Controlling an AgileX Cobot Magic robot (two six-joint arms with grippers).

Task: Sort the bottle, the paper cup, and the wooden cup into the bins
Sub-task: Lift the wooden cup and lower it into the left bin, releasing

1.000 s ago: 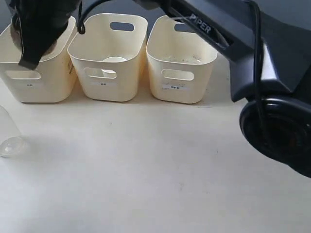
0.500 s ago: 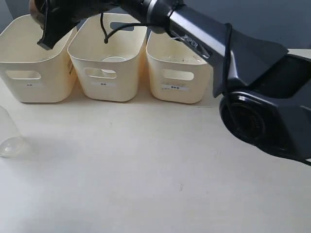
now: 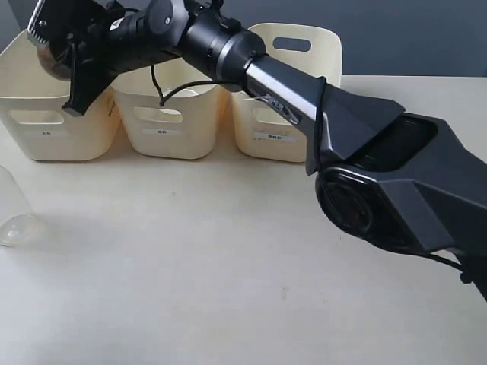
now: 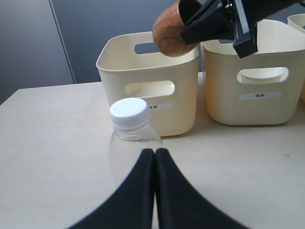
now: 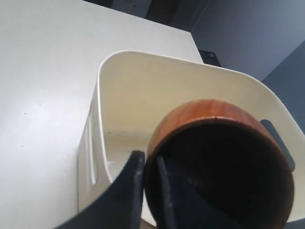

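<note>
At the left edge of the pale surface, the small clear plastic bottle with a white screw cap stands upright, in front of the bins. The left gripper sits just in front of the bottle with its fingers pressed together, gripping nothing. Along the far edge stands a row of three cream plastic bins. The right gripper reaches across the row and pinches the wall of the rounded brown wooden cup, one finger inside and one outside. The cup is held tilted above the leftmost bin, positioned for release into it. The paper cup cannot be located in these views.
</note>
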